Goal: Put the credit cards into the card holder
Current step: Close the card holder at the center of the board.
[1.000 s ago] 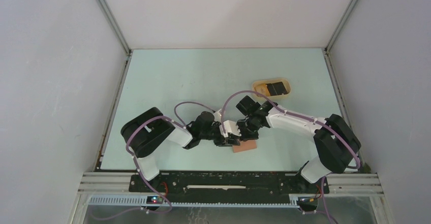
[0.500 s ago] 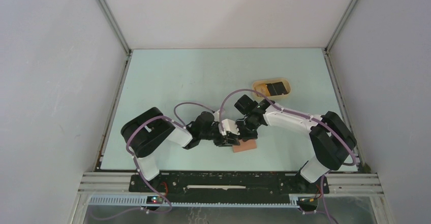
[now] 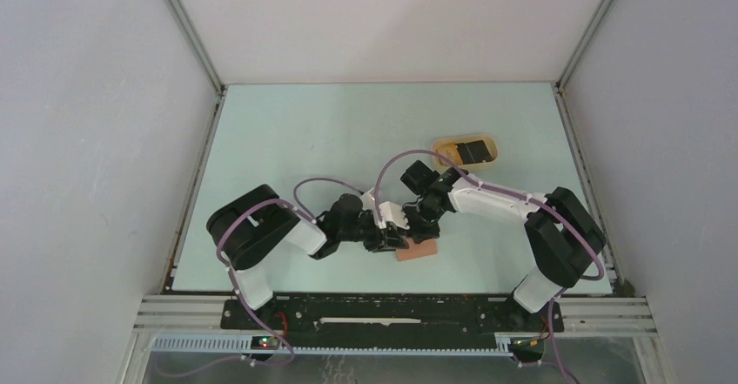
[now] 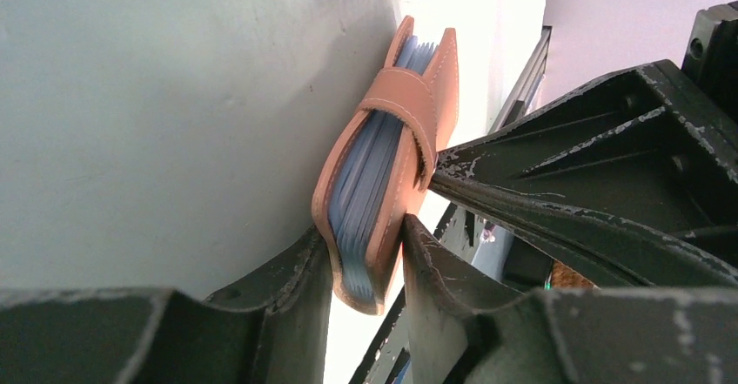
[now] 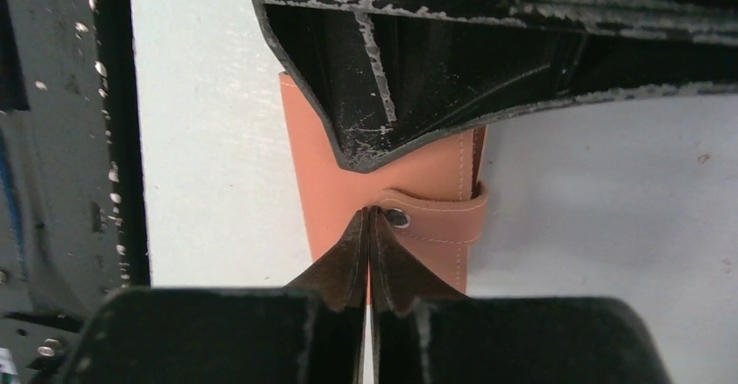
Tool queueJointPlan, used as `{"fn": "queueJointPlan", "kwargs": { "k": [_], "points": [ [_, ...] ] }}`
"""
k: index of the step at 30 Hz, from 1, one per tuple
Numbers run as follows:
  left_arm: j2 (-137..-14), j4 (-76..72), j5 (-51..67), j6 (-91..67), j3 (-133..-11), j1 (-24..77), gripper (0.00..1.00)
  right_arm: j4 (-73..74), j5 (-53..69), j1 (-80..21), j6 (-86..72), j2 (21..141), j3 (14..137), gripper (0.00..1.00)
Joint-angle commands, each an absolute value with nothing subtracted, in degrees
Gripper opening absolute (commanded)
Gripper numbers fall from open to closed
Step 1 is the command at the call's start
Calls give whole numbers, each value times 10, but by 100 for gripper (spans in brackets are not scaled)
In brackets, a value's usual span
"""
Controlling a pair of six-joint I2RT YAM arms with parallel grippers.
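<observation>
one stitched leather card holder [image 4: 383,175] clamped by left gripper [image 4: 365,258]; right gripper [image 5: 369,220] pinched closed; one dark flat card [image 3: 475,151] in oval tray [image 3: 443,144].

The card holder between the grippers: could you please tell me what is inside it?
Between the covers of the card holder, pale blue-grey sleeves show. What they hold is hidden, and the strap wraps over the open edge.
</observation>
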State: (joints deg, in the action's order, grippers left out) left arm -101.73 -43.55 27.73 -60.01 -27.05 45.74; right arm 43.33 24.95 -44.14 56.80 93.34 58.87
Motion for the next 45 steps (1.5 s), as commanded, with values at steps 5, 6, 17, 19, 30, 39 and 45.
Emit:
{"fn": "queueJointPlan", "kwargs": {
  "k": [5,6,17,19,30,39,45],
  "points": [
    [-1017,-423,222,-578,-251,441,35,475,300,-415,540,867,606,39],
    [-1017,-424,222,-579,-250,441,35,476,304,-412,539,853,606,42],
    [-1023,-440,233,-580,-253,441,31,410,299,-403,492,805,591,23],
    [-1024,-437,233,-581,-254,441,30,394,270,-416,483,830,589,13],
    [-1027,-430,235,-578,-258,441,29,374,219,-437,479,891,588,5],
    [-1027,-430,236,-578,-258,441,28,374,205,-450,477,940,588,5],
    [-1026,-430,236,-578,-257,441,28,369,186,-459,473,966,587,5]
  ]
}}
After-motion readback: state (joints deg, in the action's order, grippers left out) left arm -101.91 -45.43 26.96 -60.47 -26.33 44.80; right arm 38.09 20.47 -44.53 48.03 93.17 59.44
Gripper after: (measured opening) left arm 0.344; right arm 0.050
